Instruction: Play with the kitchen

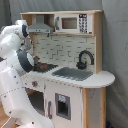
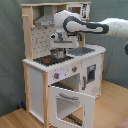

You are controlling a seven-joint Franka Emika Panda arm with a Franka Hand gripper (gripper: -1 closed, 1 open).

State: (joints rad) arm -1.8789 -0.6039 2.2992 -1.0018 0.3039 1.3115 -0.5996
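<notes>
The kitchen [image 1: 70,75] [image 2: 60,70] is a tall white and light-wood toy with a grey hood [image 1: 40,28] [image 2: 46,21], a microwave [image 1: 73,23] and a sink [image 1: 75,73] [image 2: 83,50] with a black faucet [image 1: 85,59]. Its black-red stovetop [image 1: 47,66] [image 2: 49,59] lies under the hood. In the second exterior view my gripper [image 2: 59,50] hangs just above the stovetop's right part, pointing down. In the first exterior view the white arm [image 1: 17,55] hides the gripper. The oven door [image 2: 70,102] with its window hangs open toward the front.
A grey curtain [image 1: 117,45] backs the scene. The wooden floor [image 2: 15,119] runs in front of the kitchen. The rounded countertop end [image 1: 102,78] sticks out past the sink, and the open oven door takes up room in front of the cabinet.
</notes>
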